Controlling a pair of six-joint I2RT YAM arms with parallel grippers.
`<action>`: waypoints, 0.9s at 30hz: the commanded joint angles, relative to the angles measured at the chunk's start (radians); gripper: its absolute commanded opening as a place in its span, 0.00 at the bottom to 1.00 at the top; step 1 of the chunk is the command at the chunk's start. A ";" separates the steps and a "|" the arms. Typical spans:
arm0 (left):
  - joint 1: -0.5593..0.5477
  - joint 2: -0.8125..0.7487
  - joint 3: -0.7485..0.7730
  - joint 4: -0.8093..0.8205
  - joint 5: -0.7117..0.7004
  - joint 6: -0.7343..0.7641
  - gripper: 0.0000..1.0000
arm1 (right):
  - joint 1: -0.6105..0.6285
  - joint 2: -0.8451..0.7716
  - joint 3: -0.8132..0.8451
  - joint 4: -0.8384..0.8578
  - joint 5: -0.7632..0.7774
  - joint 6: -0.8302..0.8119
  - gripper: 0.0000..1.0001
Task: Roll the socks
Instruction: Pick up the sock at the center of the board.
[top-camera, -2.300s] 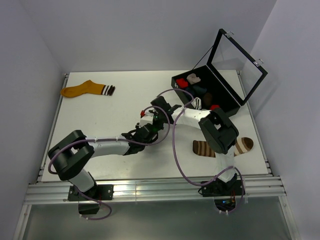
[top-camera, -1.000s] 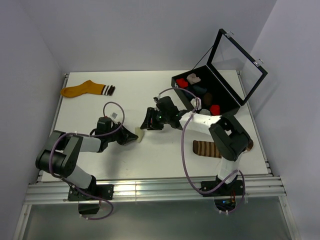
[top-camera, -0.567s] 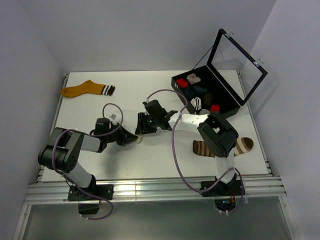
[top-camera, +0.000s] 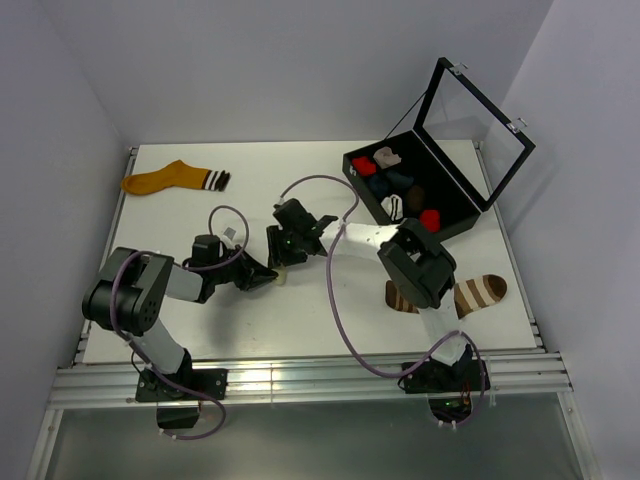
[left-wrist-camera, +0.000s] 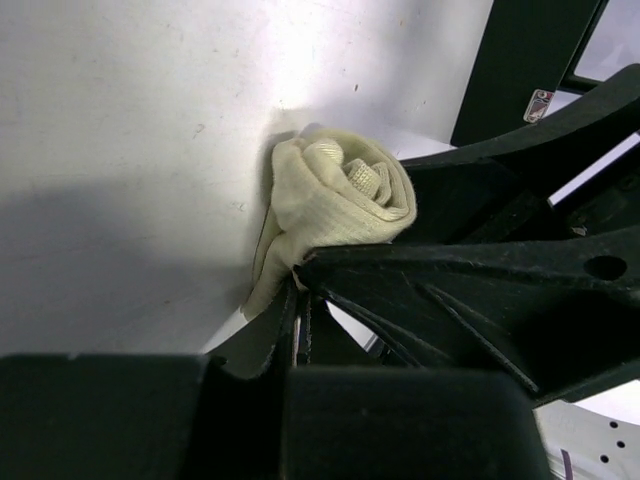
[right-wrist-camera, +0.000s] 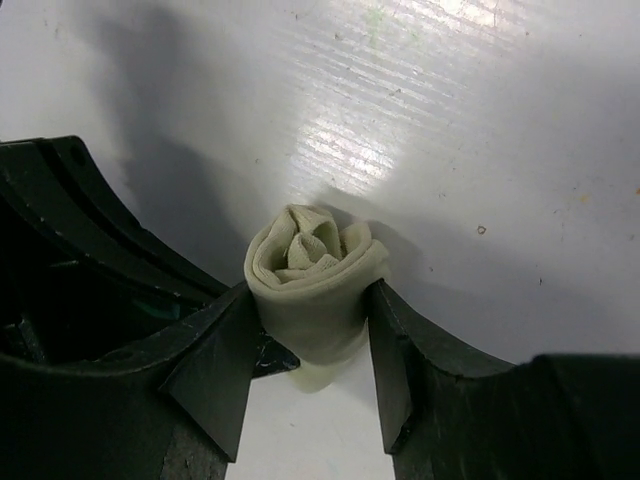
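Finishing the roll of the cream sock (left-wrist-camera: 340, 195) looks like the step in hand: it sits coiled tight near the middle of the bench (top-camera: 200, 210), with the left tool (left-wrist-camera: 298, 300) fully closed, apparently pinching its loose tail. The right tool (right-wrist-camera: 310, 300) stands wide, a finger against each side of the coil, so next it likely must squeeze gently to stop it unwinding.
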 joint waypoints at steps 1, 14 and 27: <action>-0.005 0.056 -0.025 -0.035 -0.032 0.035 0.00 | 0.025 0.062 0.040 -0.078 0.042 -0.033 0.53; 0.002 0.047 -0.042 -0.087 -0.098 0.055 0.26 | 0.081 0.125 0.160 -0.299 0.127 -0.175 0.00; 0.004 -0.555 0.194 -0.806 -0.590 0.262 0.67 | -0.002 -0.076 0.077 -0.339 0.308 -0.261 0.00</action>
